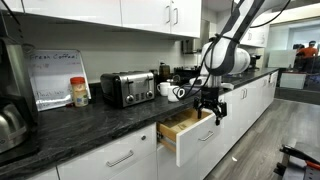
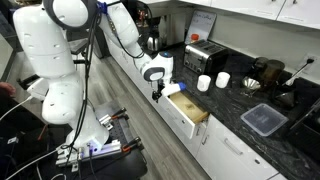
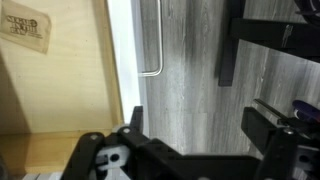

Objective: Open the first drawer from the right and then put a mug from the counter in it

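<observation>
The drawer (image 1: 186,127) is standing pulled out below the counter (image 1: 90,118), its light wood inside showing and no mug visible in it. The gripper (image 3: 200,130) is hovering just outside the drawer front, near the bar handle (image 3: 155,40), fingers spread and holding nothing.

Judgement: the opening is looking done and pushing the drawer shut is coming up.

Handling: after the push, be lifting clear of the front panel before swinging over the counter. Be approaching the nearer mug (image 2: 204,83) from above, pinching across its rim, without knocking the other mug (image 2: 222,80).

Count: two mugs, one open drawer, one toaster (image 2: 205,57).
</observation>
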{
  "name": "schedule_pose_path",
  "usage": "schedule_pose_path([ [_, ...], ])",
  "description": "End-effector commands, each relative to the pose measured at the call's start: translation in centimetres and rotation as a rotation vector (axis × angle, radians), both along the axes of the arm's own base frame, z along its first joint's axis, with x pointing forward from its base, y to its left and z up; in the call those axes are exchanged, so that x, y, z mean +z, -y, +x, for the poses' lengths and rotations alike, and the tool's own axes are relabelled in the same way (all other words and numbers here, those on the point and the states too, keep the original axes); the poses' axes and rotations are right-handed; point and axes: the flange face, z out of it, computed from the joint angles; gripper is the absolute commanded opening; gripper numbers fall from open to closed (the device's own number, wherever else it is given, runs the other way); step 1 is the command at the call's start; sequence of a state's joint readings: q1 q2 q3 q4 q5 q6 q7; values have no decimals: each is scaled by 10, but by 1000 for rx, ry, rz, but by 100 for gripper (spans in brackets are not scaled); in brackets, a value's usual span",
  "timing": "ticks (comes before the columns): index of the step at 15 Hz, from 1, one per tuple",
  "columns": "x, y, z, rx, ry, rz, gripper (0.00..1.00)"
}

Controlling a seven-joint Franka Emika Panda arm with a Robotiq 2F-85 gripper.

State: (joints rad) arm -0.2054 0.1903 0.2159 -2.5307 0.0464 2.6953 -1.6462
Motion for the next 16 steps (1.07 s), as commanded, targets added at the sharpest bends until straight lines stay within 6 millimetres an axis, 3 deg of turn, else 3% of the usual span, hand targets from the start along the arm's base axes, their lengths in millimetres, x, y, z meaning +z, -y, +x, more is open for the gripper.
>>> schedule_pose_path([
  [1, 11, 8, 19, 53, 32, -4, 100],
  [6, -25, 20, 38, 119, 24, 22, 100],
  [11, -60, 16, 52, 199, -6, 46, 100],
  [16, -75, 12, 46, 219, -88, 58, 100],
])
